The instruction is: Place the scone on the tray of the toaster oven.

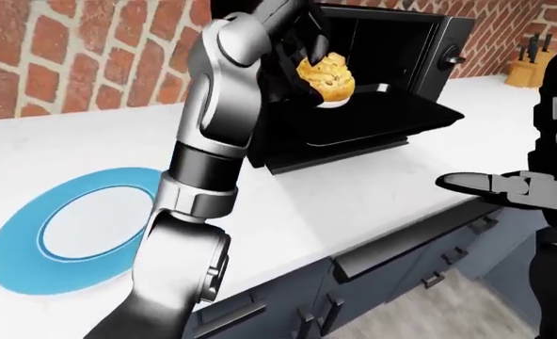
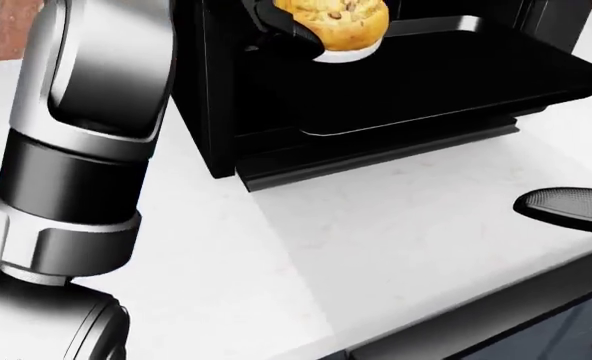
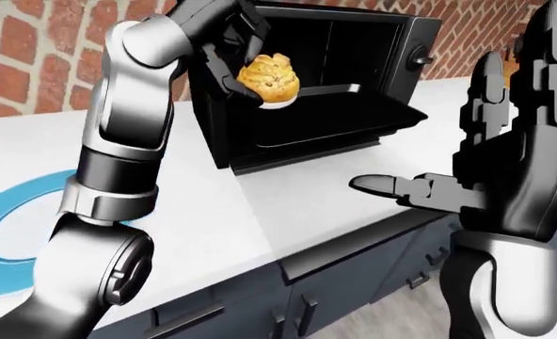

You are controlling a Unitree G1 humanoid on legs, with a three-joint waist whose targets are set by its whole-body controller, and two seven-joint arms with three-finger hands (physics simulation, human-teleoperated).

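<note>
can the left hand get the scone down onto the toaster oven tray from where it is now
Probably yes. The left hand holds the scone above the pulled-out tray, the toaster oven door is open, and nothing shows between them. The right hand is off to the side.
</note>
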